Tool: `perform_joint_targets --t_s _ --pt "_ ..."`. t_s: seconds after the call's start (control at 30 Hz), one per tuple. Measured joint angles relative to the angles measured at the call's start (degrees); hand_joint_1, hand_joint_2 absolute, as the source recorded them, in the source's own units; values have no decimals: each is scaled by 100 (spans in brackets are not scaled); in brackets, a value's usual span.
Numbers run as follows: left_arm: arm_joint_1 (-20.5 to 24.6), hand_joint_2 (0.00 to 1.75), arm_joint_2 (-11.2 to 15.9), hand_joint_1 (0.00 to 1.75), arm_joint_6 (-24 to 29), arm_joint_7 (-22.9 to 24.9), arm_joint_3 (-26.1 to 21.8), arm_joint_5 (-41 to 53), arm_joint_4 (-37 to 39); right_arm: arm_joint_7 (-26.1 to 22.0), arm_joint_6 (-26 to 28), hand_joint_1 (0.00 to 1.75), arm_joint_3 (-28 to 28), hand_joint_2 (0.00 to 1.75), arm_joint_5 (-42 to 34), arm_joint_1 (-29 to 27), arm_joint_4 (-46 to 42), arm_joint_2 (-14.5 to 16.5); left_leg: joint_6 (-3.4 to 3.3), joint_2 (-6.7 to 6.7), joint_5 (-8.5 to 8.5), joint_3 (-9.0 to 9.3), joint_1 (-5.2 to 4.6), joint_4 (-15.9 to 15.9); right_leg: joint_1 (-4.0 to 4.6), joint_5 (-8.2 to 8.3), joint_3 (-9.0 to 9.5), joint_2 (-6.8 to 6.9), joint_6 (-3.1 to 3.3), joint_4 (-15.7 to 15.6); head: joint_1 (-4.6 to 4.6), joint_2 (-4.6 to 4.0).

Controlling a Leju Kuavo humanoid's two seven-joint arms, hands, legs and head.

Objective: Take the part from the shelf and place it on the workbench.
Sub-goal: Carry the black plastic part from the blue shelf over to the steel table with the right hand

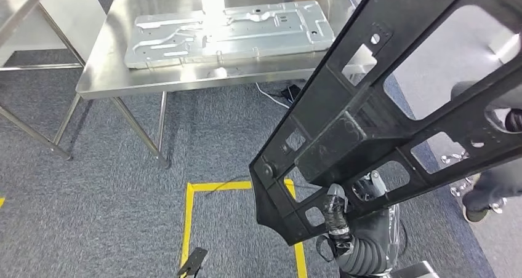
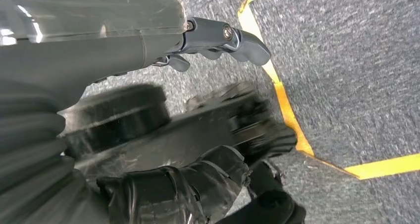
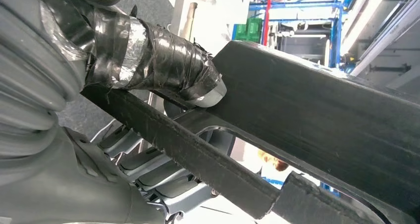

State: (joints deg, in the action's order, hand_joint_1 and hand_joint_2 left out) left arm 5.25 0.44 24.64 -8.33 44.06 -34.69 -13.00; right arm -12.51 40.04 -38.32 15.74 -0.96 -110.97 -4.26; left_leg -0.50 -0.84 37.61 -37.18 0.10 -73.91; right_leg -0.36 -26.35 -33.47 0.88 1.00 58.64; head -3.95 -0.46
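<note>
1. Black frame (image 1: pixel 394 112), the part, fills the near right of the head view, carried tilted in the air over the carpet (image 1: pixel 111 192), well short of the workbench (image 1: pixel 104 63).
2. Right hand (image 1: pixel 338 219) grips the frame's lower end; in the right wrist view a taped finger (image 3: pixel 163 70) is clamped over a bar, with grey fingers under it.
3. Risk: the frame is long and held at one end, so I judge it could pivot or slip in the grip, or clip the bench edge on approach.
4. A metal panel (image 1: pixel 228 32) already lies on the workbench; the frame could land on it or knock it.
5. Left hand (image 2: pixel 148 149) hangs over the carpet near yellow tape (image 2: pixel 292 120), fingers curled in, holding nothing.
</note>
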Motion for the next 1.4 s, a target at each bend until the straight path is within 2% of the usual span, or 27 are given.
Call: perform_joint_targets --t_s 0.03,0.07,0.17,0.2,0.23,0.33,0.37,0.4,0.47,0.5,0.53,0.57,0.63,0.7,0.8,0.87,0.9,0.97,1.0,1.03,1.07,1.1,1.13,1.2,1.27,1.33,1.4 --pt "-14 175 0 0 -2 8 0 -5 0 10 0 175 0 175 0 0 0 0 16 7 26 -95 5 61 0 -67 88 8 -3 1 0 0" --pt "-26 175 0 0 -3 16 0 -12 0 19 1 175 0 175 -4 1 0 0 14 17 -107 -114 7 279 1 -137 188 16 -9 1 -2 0" --pt "-48 175 3 0 10 39 1 -61 5 25 0 175 0 175 -35 6 3 -1 -72 73 -994 -20 -35 1182 11 -331 435 16 -54 19 14 0" --pt "-48 175 4 0 18 48 1 -78 8 19 -1 175 0 175 -53 11 4 -1 -105 84 -1183 -9 -58 1313 17 -384 462 11 -84 31 20 0" --pt "-51 175 5 0 25 56 1 -91 12 8 0 175 0 175 -73 16 6 -2 -127 85 -1239 -14 -81 1337 21 -423 471 5 -118 38 28 0" --pt "-53 175 6 0 37 72 2 -106 15 -26 0 175 0 175 -115 33 1 -3 -189 55 -1266 52 -56 1406 17 -542 463 -5 -205 72 33 0" --pt "-48 175 7 0 41 74 2 -106 15 -33 0 175 0 175 -119 42 -2 -3 -216 48 -1264 86 -41 1443 14 -632 400 -14 -225 216 34 0" --pt "-39 175 7 0 44 77 2 -106 15 -39 1 175 0 175 -122 46 -5 -4 -243 42 -1254 121 -33 1466 5 -760 264 -28 -242 480 36 0" --pt "-21 175 6 0 48 83 2 -105 15 -44 1 175 0 175 -132 50 -6 -7 -280 25 -1204 170 -37 1474 -4 -1020 -194 -47 -270 1261 37 0" --pt "-19 175 5 0 45 92 2 -105 15 -44 1 175 0 175 -140 49 -5 -8 -286 14 -1175 198 -38 1474 -11 -1056 -415 -52 -283 1560 36 0" --pt "-23 175 5 0 42 102 2 -104 15 -43 1 175 0 175 -146 47 -5 -10 -285 -1 -1144 232 -37 1473 -19 -983 -556 -54 -293 1671 36 0" --pt "-26 175 3 0 40 115 2 -102 15 -43 1 175 0 175 -150 48 -4 -12 -278 -17 -1111 275 -33 1471 -28 -791 -579 -54 -299 1543 36 0" --pt "-29 175 -2 0 38 128 2 -95 15 -43 1 175 0 175 -151 50 -3 -14 -248 -54 -1038 352 -26 1458 -48 -275 -371 -76 -300 837 38 0" --pt "-14 175 -4 0 37 140 2 -90 15 -43 1 175 0 175 -152 52 -4 -16 -191 -90 -978 377 -38 1424 -48 -30 -160 -119 -269 271 37 0" --pt "-14 175 -5 0 37 157 2 -88 16 -41 1 175 0 175 -161 58 -7 -23 -107 -108 -957 367 -42 1434 -32 -37 -123 -143 -171 151 14 0" --pt "-23 175 -4 0 32 162 2 -87 17 -43 -1 175 0 175 -167 66 -7 -26 -49 -64 -841 305 -33 1282 -46 -29 -94 -126 -103 110 -4 0" --pt "-23 175 -4 0 28 163 2 -87 17 -44 -1 175 0 175 -173 71 -7 -26 -22 -36 -710 200 -24 1053 -54 -30 -76 -109 -73 93 -14 0" --pt "-22 175 -5 0 19 166 2 -87 16 -45 -2 175 0 175 -191 76 -7 -27 22 1 -384 -151 -8 332 -46 -45 -60 -74 -36 88 -31 0" --pt "-25 175 -6 0 18 167 2 -87 17 -45 -2 175 0 175 -202 76 -7 -28 35 6 -286 -321 -1 12 -40 -51 -57 -62 -27 89 -29 0" --pt "-30 175 -8 0 16 169 2 -88 17 -45 -2 175 0 175 -211 75 -7 -28 40 10 -289 -418 2 -144 -35 -57 -51 -55 -21 90 -30 0" --pt "-35 175 -9 0 15 171 2 -88 17 -45 -2 175 0 175 -222 76 -7 -28 36 14 -401 -411 4 -83 -31 -64 -41 -53 -18 90 -31 0" --pt "-37 175 -10 0 14 173 2 -88 17 -48 -2 175 0 175 -239 76 -7 -28 22 19 -604 -290 3 199 -28 -74 -24 -55 -19 91 -31 0" --pt "-37 175 -10 0 14 175 2 -88 17 -51 -2 175 0 175 -264 77 -7 -28 1 30 -822 -104 1 616 -27 -86 -2 -56 -25 91 -32 0" --pt "-25 175 -9 0 14 180 2 -88 17 -63 -2 175 0 175 -316 80 -7 -28 -43 48 -1044 219 -33 1281 -14 -110 23 -58 -61 91 -27 0" --pt "-19 175 -7 0 12 193 2 -88 17 -69 -2 175 0 175 -333 86 -7 -28 -80 49 -1029 312 -73 1451 -9 -115 28 -54 -114 78 -24 0" --pt "-29 175 -1 0 10 220 2 -88 19 -56 -2 175 0 175 -298 95 -7 -31 -136 42 -1055 351 -57 1514 -14 -125 43 -53 -174 72 -25 0" --pt "-32 175 5 0 8 242 3 -82 20 -37 -2 175 0 175 -239 112 -7 -38 -197 41 -1088 414 -22 1598 -14 -282 -49 -63 -219 308 -9 0"
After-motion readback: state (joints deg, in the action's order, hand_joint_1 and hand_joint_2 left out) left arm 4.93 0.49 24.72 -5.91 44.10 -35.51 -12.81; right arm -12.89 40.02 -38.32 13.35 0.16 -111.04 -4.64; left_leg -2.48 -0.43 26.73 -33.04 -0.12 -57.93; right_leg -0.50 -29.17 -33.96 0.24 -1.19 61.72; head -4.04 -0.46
